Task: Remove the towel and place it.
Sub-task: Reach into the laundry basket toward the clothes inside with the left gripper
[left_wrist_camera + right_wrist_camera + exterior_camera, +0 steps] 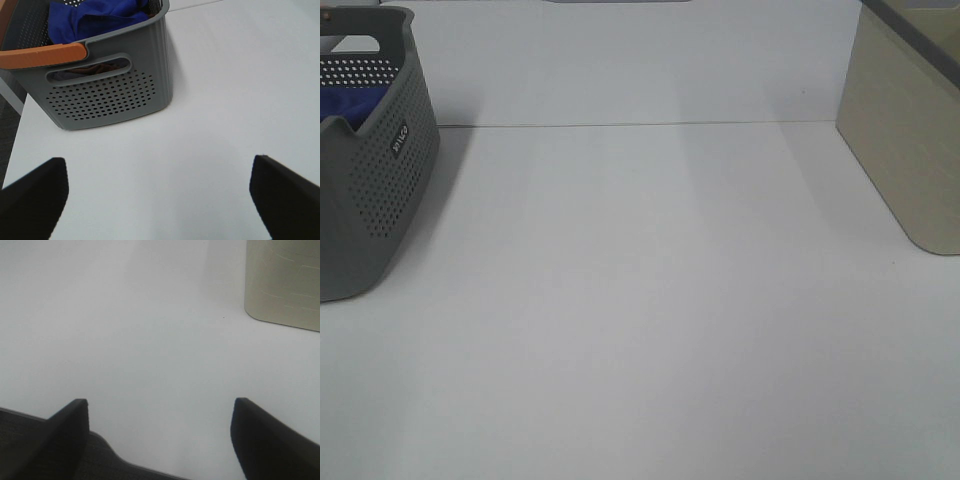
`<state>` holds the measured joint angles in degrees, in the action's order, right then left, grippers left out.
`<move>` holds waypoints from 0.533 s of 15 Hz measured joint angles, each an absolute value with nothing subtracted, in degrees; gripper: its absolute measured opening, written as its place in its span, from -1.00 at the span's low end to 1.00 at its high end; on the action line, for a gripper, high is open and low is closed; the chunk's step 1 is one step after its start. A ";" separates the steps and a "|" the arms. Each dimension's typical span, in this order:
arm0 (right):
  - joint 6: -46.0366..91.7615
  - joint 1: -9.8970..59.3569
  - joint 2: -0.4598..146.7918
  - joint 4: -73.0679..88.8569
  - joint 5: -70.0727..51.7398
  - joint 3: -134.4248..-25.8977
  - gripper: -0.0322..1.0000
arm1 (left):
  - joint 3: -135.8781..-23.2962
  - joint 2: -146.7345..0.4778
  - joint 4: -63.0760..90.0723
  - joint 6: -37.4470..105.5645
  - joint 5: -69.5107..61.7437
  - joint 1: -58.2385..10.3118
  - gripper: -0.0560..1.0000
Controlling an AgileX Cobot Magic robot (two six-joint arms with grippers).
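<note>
towel point(95, 20) bunched inside basket point(110, 100), not yet removed | left claw point(157, 170) apart, empty, faces basket, probably to reach in | right claw point(160, 407) apart, empty, hovers over tabletop point(650, 300)

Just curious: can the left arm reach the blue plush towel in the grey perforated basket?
Probably yes: the blue plush towel sits uncovered in the open-topped grey perforated basket, and the open left gripper faces it.

A plain white table point(650, 300) fills the place, evenly lit, a thin seam point(640, 125) crossing it near the far edge. Dark floor point(6, 131) shows past its left edge.
</note>
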<state>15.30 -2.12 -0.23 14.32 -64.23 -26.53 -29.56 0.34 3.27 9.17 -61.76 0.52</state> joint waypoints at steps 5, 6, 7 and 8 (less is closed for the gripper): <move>16.10 -2.12 -0.23 14.27 -64.23 -26.53 0.69 | -29.56 0.34 3.90 9.05 -61.76 0.52 0.88; 16.10 -2.12 -0.23 13.75 -64.23 -26.53 0.77 | -29.56 0.34 4.70 9.05 -61.76 0.52 0.88; 16.10 -2.12 -0.23 13.75 -64.23 -26.53 0.78 | -29.56 0.34 4.70 9.05 -61.76 0.52 0.88; 16.10 -2.12 -0.23 13.69 -64.23 -26.53 0.78 | -29.56 0.34 4.70 9.05 -61.76 0.52 0.88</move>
